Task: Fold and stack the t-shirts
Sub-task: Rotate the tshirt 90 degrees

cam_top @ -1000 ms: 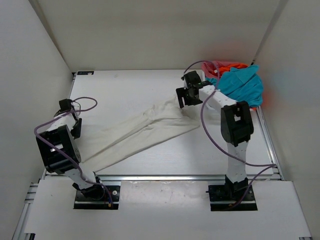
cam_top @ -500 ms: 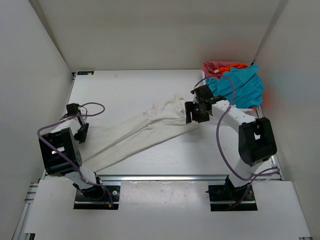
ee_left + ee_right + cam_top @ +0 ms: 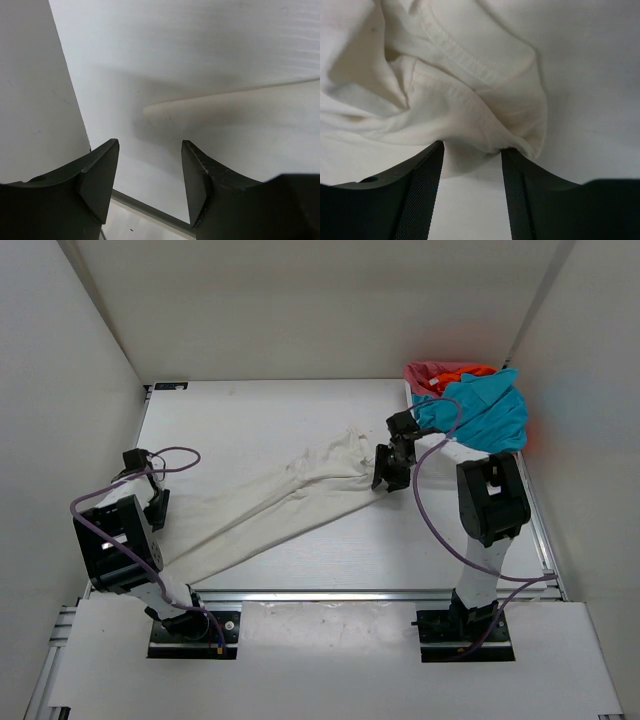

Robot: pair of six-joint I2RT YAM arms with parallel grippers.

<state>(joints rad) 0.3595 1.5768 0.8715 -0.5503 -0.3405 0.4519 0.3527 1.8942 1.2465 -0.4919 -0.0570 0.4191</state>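
A white t-shirt (image 3: 270,505) lies stretched in a long twisted band across the table, from near left to far right. My right gripper (image 3: 388,472) is down at its right end. In the right wrist view the gripper (image 3: 472,147) is open, and its fingertips touch a bunched, hemmed fold of the white t-shirt (image 3: 470,90). My left gripper (image 3: 155,508) hovers by the shirt's left edge. In the left wrist view it (image 3: 150,145) is open and empty, with a tip of the white cloth (image 3: 225,105) lying ahead. A teal t-shirt (image 3: 480,410) lies heaped on orange (image 3: 458,371) and pinkish-red (image 3: 428,371) ones.
The coloured heap fills the back right corner against the right wall. White walls enclose the table on the left (image 3: 30,100), back and right. A metal rail (image 3: 320,595) runs along the near edge by the arm bases.
The right arm swung from near the coloured heap down to the white shirt's right end, and its jaws narrowed. The left gripper shifted slightly by the left wall.
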